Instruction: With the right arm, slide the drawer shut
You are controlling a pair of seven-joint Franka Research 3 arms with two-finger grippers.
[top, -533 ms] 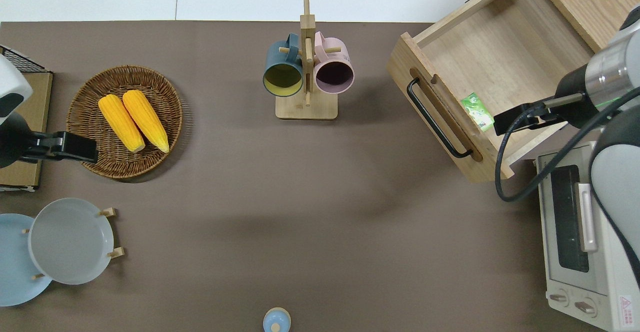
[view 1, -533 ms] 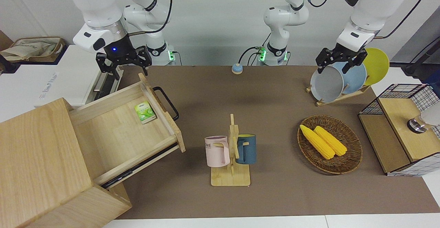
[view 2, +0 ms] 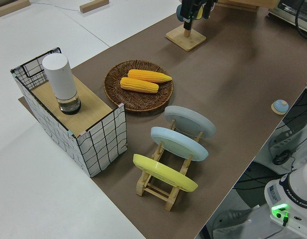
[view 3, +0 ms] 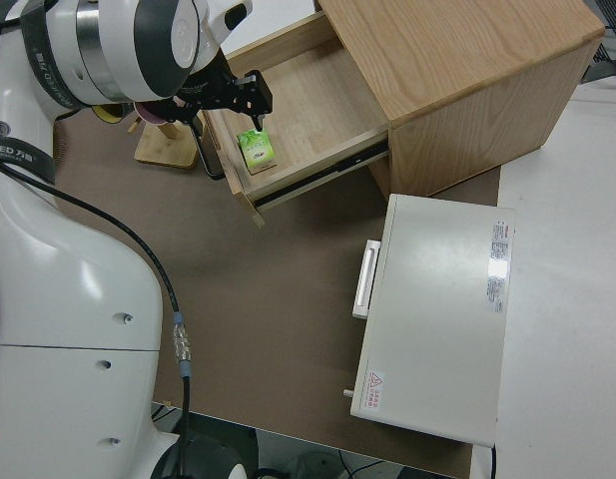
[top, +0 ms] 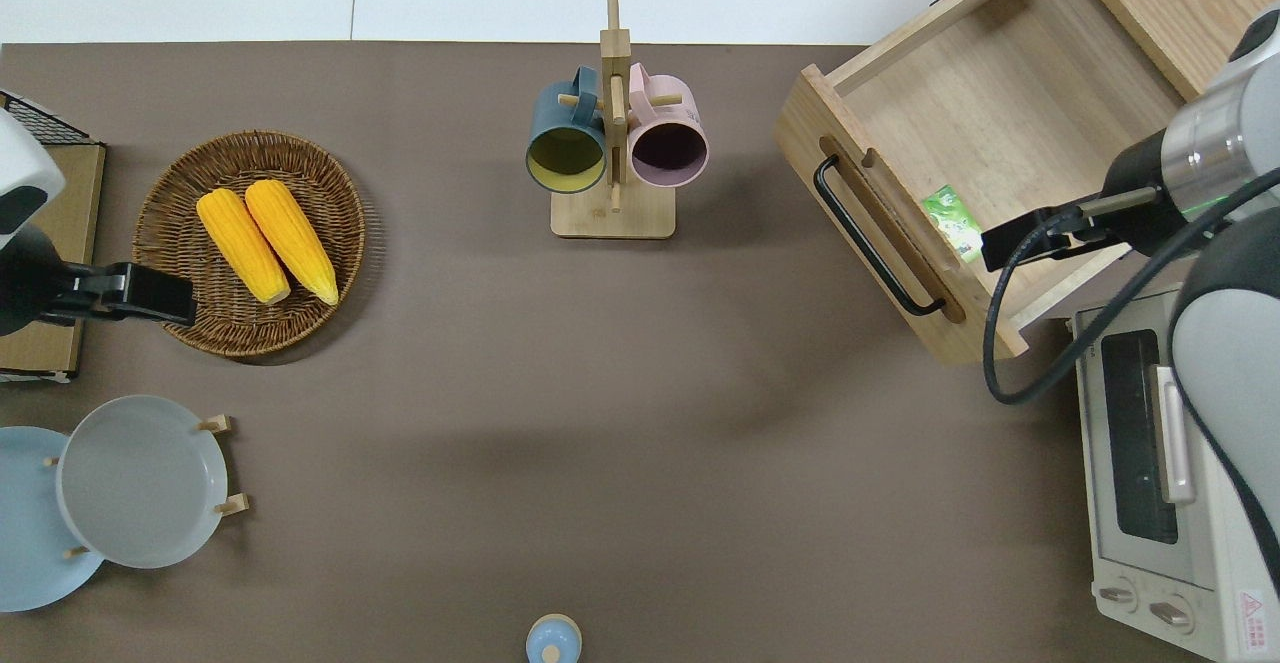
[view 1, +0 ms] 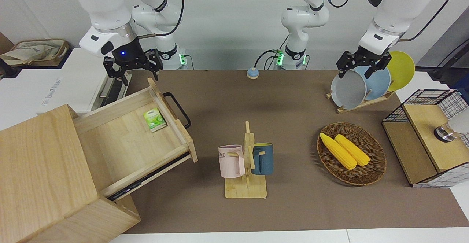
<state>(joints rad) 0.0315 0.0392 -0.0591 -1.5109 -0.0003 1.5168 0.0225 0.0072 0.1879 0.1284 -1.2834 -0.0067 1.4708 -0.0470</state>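
drawer (view 1: 135,136): pulled well out of wooden cabinet (view 1: 44,177), right arm's end of counter (view 1: 285,107)
green packet (view 1: 154,120): inside drawer, by front panel
right pincer (view 1: 132,66): fingers spread, over drawer's robot-side corner
left arm: parked

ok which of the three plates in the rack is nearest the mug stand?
The grey plate. It sits at the rack's end toward the table's middle, so nearest the mug stand; the blue plate and yellow plate sit outward of it.

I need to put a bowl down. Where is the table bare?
The widest bare stretch lies between the mug rack and the small blue knob, flanked by the plate rack and toaster oven. Crowded: around the open drawer and corn basket.
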